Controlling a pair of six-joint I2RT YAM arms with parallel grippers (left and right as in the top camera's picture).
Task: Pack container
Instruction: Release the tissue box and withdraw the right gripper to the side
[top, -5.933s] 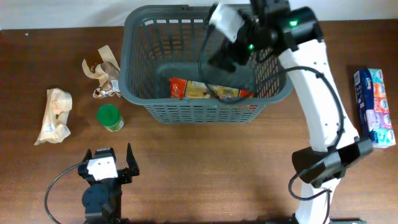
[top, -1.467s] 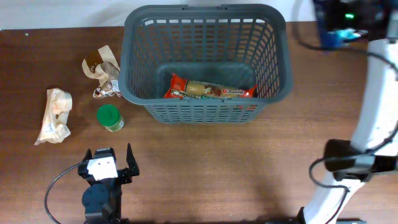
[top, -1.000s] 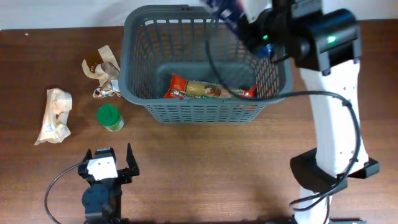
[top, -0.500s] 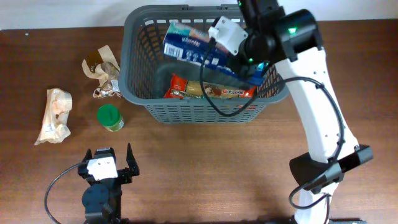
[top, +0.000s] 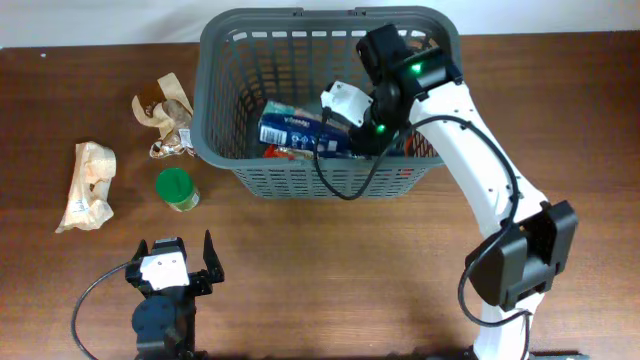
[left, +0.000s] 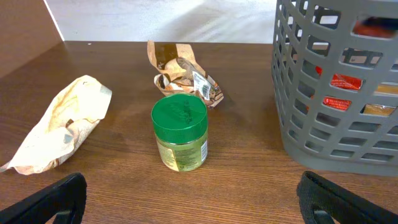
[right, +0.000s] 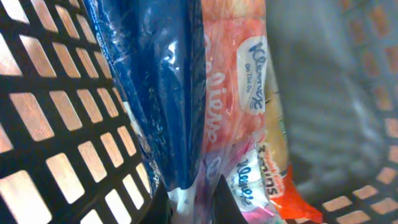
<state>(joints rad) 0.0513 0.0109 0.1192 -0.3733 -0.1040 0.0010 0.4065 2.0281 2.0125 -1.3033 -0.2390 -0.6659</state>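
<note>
Brown wooden tabletop (top: 330, 260). Left part: small jar (left: 180, 132), upright, green lid, pale yellowish contents, printed label. Behind it, near but not touching, a crumpled wrapper (left: 183, 71), brown with silvery patches. Further left, a pale beige bag (left: 59, 121), crinkled, lying flat, apart from the jar. Inside the container (top: 230, 60): tissue pack (top: 300, 132), blue film with white lettering, lying over a red snack packet (top: 278, 153), which is mostly covered.

The tissue pack (right: 231, 93) just above the right pincer (right: 194, 200) reads "Kleenex On The Go"; "Kleenex" repeats nearer the pincer.
</note>
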